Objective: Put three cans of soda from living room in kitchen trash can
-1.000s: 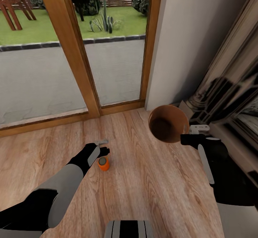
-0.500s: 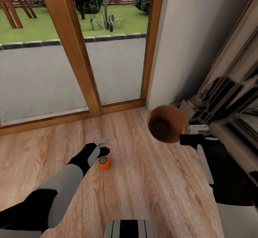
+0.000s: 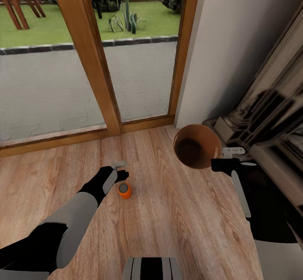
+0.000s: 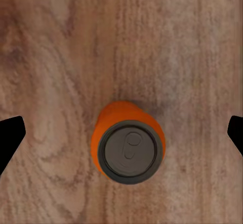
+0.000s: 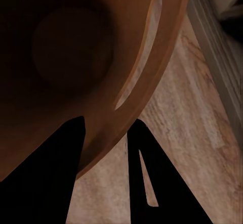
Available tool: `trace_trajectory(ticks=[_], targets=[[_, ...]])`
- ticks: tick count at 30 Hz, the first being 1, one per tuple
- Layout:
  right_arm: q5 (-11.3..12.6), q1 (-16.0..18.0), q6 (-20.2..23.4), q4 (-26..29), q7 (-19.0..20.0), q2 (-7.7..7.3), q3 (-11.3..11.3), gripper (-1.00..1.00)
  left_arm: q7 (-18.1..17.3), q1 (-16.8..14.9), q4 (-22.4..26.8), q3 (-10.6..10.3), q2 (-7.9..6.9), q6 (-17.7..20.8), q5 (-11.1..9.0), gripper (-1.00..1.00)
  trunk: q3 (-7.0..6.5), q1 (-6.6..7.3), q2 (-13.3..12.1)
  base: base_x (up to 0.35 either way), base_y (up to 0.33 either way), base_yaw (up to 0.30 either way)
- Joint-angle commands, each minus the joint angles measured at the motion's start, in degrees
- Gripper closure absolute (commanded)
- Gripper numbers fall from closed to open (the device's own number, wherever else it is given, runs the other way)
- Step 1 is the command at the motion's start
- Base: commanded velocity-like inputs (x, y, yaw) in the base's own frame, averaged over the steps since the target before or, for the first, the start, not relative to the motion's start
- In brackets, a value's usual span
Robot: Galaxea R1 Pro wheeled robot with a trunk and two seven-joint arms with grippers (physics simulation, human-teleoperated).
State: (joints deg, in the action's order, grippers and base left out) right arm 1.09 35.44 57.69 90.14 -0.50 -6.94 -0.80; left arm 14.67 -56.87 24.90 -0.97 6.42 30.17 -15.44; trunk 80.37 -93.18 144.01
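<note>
From the head, the orange can (image 3: pixel 124 190) stands upright on the wood floor (image 3: pixel 168 229), near the wood-framed glass door (image 3: pixel 90 57). The left gripper (image 3: pixel 120 168) hangs just above and behind it, not touching it that I can tell. To the right the bin (image 3: pixel 197 146) is tilted, its dark inside turned up toward the camera, with its rim at the right gripper (image 3: pixel 223 160); the wall (image 3: pixel 235 40) stands behind it and a moulded, beige-grey surround with dark parts, like a fireplace's, runs along the right side. In the left wrist view the can (image 4: pixel 129 145) is seen from straight above, grey lid and tab facing up, standing on the floor (image 4: pixel 66 47) between the two black fingertips (image 4: pixel 9 135) (one at each edge of the picture); the fingers are spread wide, well clear of the can on both sides, and grip nothing. In the right wrist view the bin (image 5: pixel 147 82) is close up, its brown wall with a long slot of a handle and its dark bottom showing; the two black fingers (image 5: pixel 50 178) straddle the rim, one inside and one outside, closed on the wall so that the gripper (image 5: pixel 106 133) holds the bin, with the floor (image 5: pixel 202 148) beyond it.
</note>
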Motion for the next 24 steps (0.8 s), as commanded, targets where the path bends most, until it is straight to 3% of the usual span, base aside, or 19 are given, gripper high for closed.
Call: trace_trajectory(ticks=[1,4,24], targets=[[0.5,0.0,0.0,0.0,0.1,0.02,0.0,1.00,0.0,0.0,0.4,0.0,0.00,0.0,0.0,-1.00,0.00,0.01,0.0,0.005,0.002,0.004],[0.5,0.0,0.0,0.0,0.1,0.06,0.1,1.00,0.0,0.0,0.9,0.0,0.00,0.1,0.0,-1.00,0.01,0.01,0.0,0.003,0.001,0.002],[0.5,0.7,0.0,0.5,0.2,-0.04,-0.1,1.00,0.0,0.0,1.0,0.0,0.00,0.1,0.0,-1.00,4.45,-0.51,0.3,0.000,0.000,0.000]])
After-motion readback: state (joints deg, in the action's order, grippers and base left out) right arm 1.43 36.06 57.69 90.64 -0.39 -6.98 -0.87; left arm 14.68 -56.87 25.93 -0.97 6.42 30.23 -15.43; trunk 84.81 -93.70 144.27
